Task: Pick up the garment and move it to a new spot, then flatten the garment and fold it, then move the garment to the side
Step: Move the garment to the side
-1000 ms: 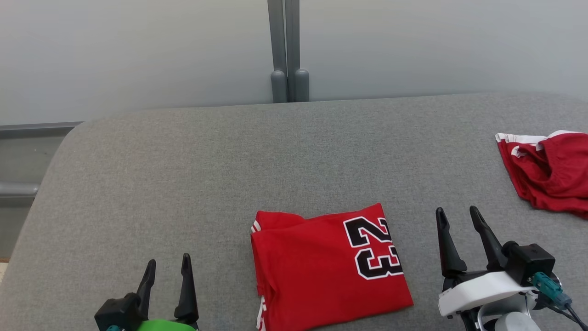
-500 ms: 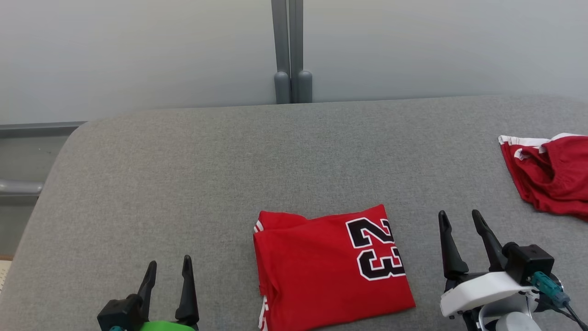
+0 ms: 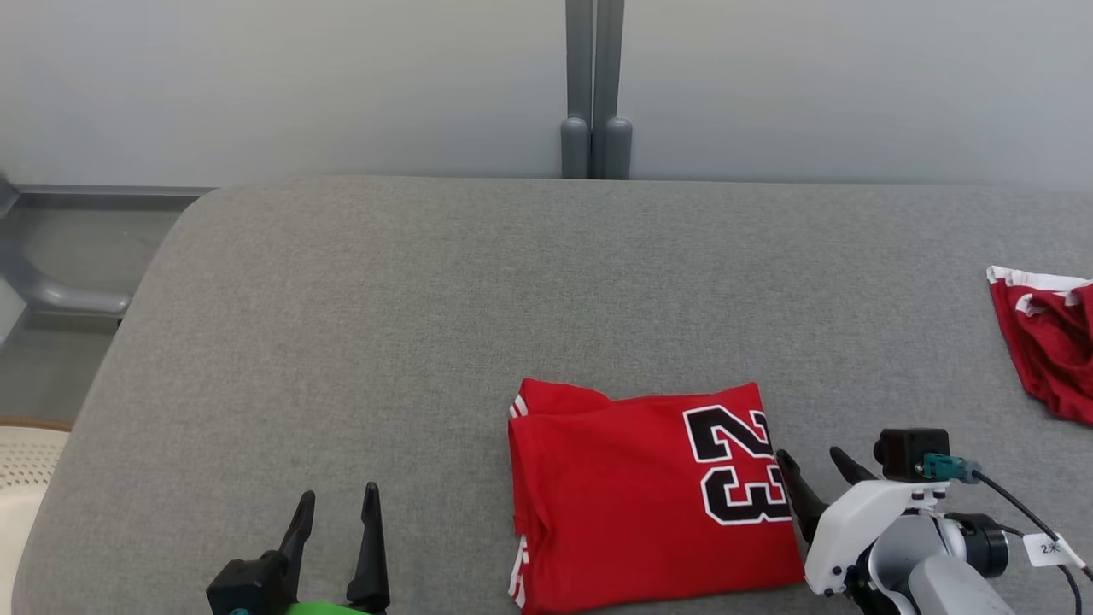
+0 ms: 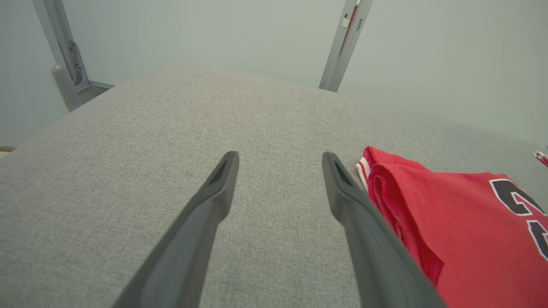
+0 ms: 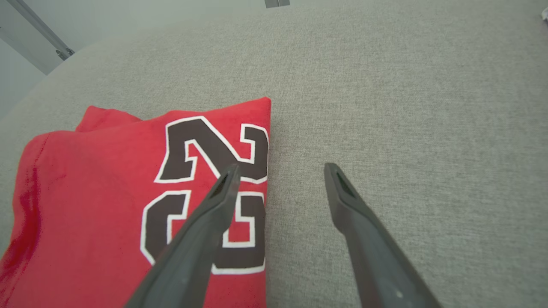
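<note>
Right pincer spread, over garment right edge.

The left gripper has two long, tapering dark fingers on a black base, with a bright green cover beneath. The right gripper has the same fingers, set in a white shell dotted with small screws. Behind sit a black camera block, teal connector, black cable and white tag.

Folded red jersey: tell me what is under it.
The folded red jersey lies flat on the grey cloth surface. At its left edge, its own lower layers with white trim peek out. Anything else beneath is covered.
</note>
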